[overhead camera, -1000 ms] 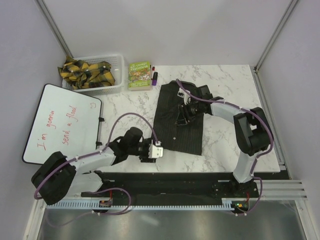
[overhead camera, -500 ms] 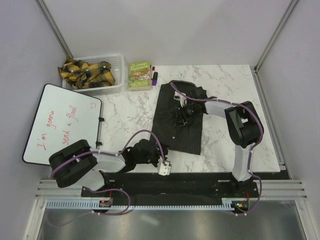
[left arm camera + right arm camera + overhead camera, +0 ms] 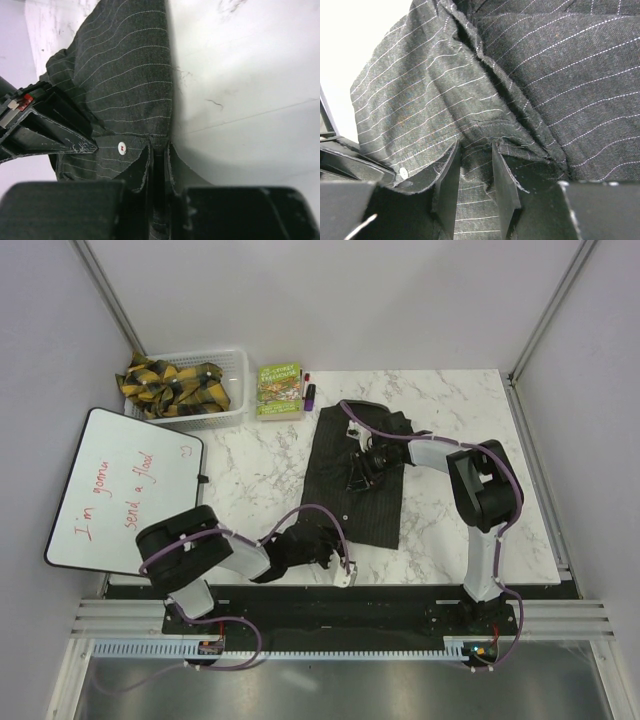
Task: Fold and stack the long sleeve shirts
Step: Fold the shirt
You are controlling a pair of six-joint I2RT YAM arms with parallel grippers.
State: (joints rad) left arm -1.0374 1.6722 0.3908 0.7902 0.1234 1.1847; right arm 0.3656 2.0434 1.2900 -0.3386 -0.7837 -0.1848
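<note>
One long sleeve shirt (image 3: pixel 350 502), dark charcoal with fine pale stripes, lies partly folded in the middle of the marble table (image 3: pixel 460 400). My left gripper (image 3: pixel 318 540) is at its near left corner. In the left wrist view the gripper (image 3: pixel 159 155) is shut on the shirt's hem (image 3: pixel 125 75), beside a white button (image 3: pixel 121 146). My right gripper (image 3: pixel 360 475) rests on the middle of the shirt. In the right wrist view its jaws (image 3: pixel 476 150) stand part open over the striped cloth (image 3: pixel 545 75).
At the back left a white basket (image 3: pixel 240 380) holds yellow and black cloth. A green book (image 3: pixel 280 390) and markers (image 3: pixel 308 392) lie next to it. A whiteboard (image 3: pixel 125 490) with red writing covers the left side.
My left arm swung right to the shirt's near left corner, and its jaws closed on the hem. My right gripper narrowed slightly on the cloth.
</note>
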